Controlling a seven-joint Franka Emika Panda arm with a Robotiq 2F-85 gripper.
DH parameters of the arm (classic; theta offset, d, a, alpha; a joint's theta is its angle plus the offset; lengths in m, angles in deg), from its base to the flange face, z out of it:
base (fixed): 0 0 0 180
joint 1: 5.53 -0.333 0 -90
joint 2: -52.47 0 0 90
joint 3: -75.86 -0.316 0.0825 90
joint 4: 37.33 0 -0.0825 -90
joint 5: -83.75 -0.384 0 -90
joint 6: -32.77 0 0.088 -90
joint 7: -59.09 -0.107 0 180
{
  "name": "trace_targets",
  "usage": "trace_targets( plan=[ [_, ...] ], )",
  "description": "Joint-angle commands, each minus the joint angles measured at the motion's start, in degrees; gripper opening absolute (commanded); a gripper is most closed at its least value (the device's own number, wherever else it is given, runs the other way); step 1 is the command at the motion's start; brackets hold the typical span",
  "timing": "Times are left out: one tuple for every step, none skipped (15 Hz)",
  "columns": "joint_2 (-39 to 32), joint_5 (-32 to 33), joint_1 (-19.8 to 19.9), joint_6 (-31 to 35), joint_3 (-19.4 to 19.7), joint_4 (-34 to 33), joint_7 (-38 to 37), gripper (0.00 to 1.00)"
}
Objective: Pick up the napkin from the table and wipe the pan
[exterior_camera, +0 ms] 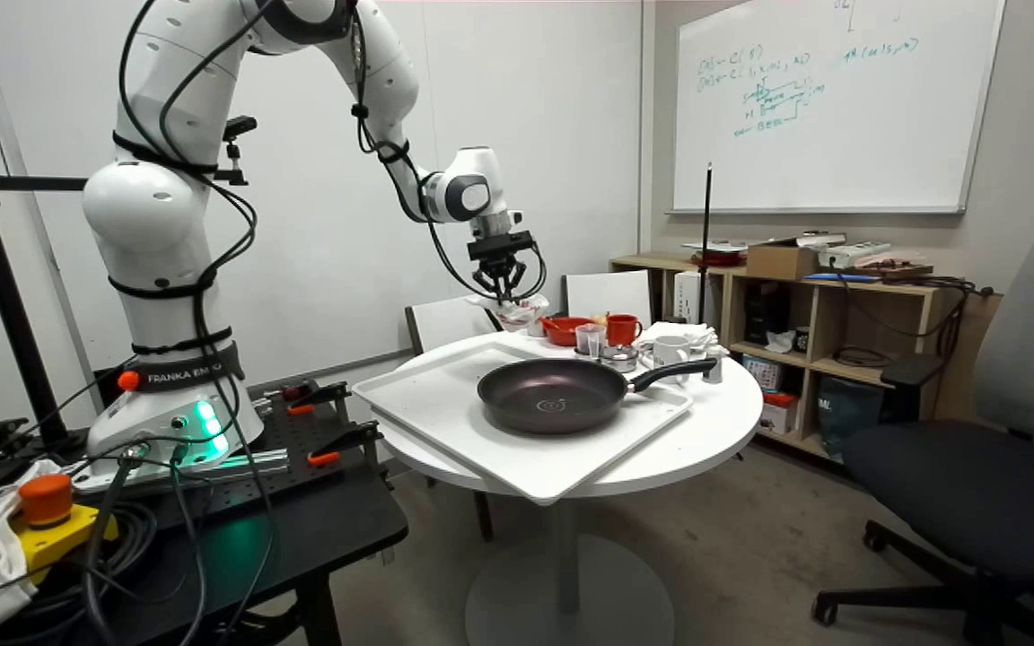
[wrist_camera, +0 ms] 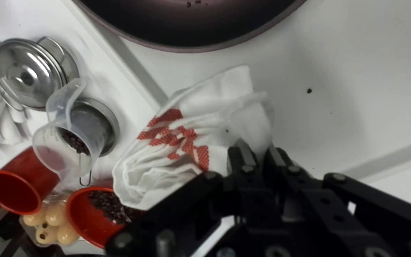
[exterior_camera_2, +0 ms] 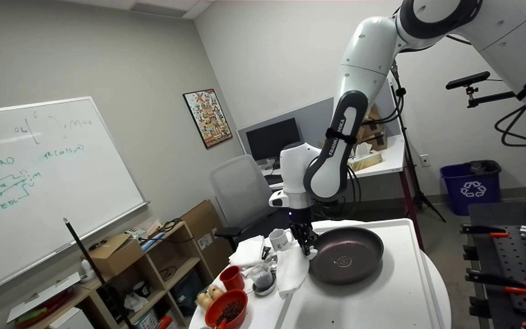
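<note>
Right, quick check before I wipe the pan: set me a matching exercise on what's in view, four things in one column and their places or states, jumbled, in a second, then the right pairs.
Column one
1. Cloth napkin
2. Frying pan
3. Red bowl
4. Whiteboard

Column two
A. Holding dark beans
B. Written on in green
C. Pinched in the gripper
D. Resting on the white tray

Right pairs: 1-C, 2-D, 3-A, 4-B
</note>
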Motion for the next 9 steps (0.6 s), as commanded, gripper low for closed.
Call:
trace_targets(
  plan=[
    [4.5,-5.0,3.5,2.7,-0.5,5.6,1.3,0.03],
    [5.5,-6.7,4.9,2.9,-0.9,6.6,1.9,0.03],
    [6.2,-8.2,5.9,3.4,-0.8,7.6,2.1,0.03],
    [7.0,-9.9,7.1,3.6,-1.0,8.6,2.7,0.03],
    [7.8,-11.8,8.1,3.6,-1.0,9.6,3.3,0.03],
    [8.3,-13.9,9.2,3.1,-1.1,10.3,4.1,0.03],
    [8.8,-15.8,10.0,3.1,-1.0,11.2,4.7,0.03],
    [9.3,-18.3,11.1,2.7,-1.1,12.1,6.0,0.03],
    [9.7,-20.7,11.9,2.3,-1.2,12.9,7.2,0.03]
  ],
)
